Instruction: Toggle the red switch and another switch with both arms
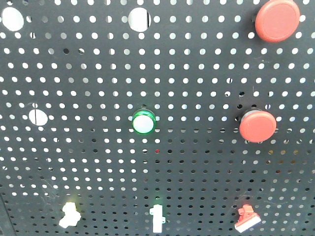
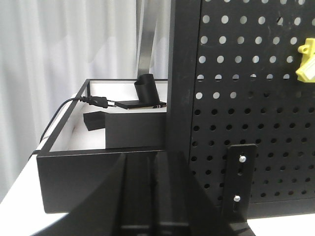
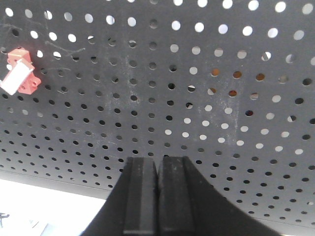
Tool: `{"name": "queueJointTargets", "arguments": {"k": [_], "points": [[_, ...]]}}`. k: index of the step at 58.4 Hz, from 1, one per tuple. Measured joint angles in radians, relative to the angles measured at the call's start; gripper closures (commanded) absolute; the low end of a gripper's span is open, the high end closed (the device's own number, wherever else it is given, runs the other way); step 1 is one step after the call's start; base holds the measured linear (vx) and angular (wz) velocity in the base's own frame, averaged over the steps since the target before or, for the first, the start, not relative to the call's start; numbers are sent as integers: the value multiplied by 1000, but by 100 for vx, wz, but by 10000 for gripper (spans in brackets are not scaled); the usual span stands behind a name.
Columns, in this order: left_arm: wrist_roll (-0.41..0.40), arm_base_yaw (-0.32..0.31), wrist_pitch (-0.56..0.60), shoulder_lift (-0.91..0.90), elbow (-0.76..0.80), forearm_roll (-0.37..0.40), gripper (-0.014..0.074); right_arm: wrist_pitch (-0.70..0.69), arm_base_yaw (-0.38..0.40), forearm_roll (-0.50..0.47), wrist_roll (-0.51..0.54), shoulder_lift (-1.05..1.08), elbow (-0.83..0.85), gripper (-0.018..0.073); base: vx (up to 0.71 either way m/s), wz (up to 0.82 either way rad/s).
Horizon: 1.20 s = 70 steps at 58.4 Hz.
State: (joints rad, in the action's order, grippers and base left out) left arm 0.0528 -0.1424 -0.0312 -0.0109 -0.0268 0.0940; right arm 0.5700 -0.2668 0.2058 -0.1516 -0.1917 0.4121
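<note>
The right gripper point(image 3: 157, 196) fills the foreground of its wrist view, two black fingers pressed together with only a thin seam between them, pinching nothing. It faces bare black perforated metal panel point(image 3: 197, 123), while the small red toggle switch with a white bar tip point(image 3: 18, 73) sits well off to the upper left of that view. In the left wrist view, the left gripper point(image 2: 147, 196) shows dark fingers point(image 2: 135, 196) side by side, seemingly pressed together with nothing held; it looks at the panel's side post and a black open-topped box, with the small pale yellow toggle switch point(image 2: 307, 61) just cut by the right edge.

From the front, the yellow-cream lever point(image 1: 69, 216) and the red switch point(image 1: 247, 219) lie on the bottom row, well apart, with a white toggle on a green base point(image 1: 157, 219) between them. The red lever's white bar tilts, its long axis running lower left to upper right. The pale lever's long axis I cannot settle.

The risks, as I judge them: neither gripper is lined up with its lever, so a straight push would strike bare panel; the left arm could clip the post; and the white toggle or the big round red mushroom button point(image 1: 257, 126) above could be hit by mistake.
</note>
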Motion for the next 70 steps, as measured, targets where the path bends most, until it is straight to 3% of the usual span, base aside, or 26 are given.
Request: {"name": "queueJointTargets", "arguments": {"k": [30, 40, 49, 57, 70], "points": [[0, 0, -2, 0, 0, 0, 594, -26, 4, -1, 3, 0, -10, 566, 0, 0], [0, 0, -2, 0, 0, 0, 594, -372, 95, -33, 4, 0, -205, 566, 0, 0], [0, 0, -3, 0, 0, 0, 594, -634, 190, -136, 0, 3, -421, 566, 0, 0], [0, 0, -4, 0, 0, 0, 594, -620, 217, -176, 29, 76, -444, 566, 0, 0], [0, 0, -5, 0, 0, 0, 594, -551, 217, -123, 56, 199, -444, 566, 0, 0]]}}
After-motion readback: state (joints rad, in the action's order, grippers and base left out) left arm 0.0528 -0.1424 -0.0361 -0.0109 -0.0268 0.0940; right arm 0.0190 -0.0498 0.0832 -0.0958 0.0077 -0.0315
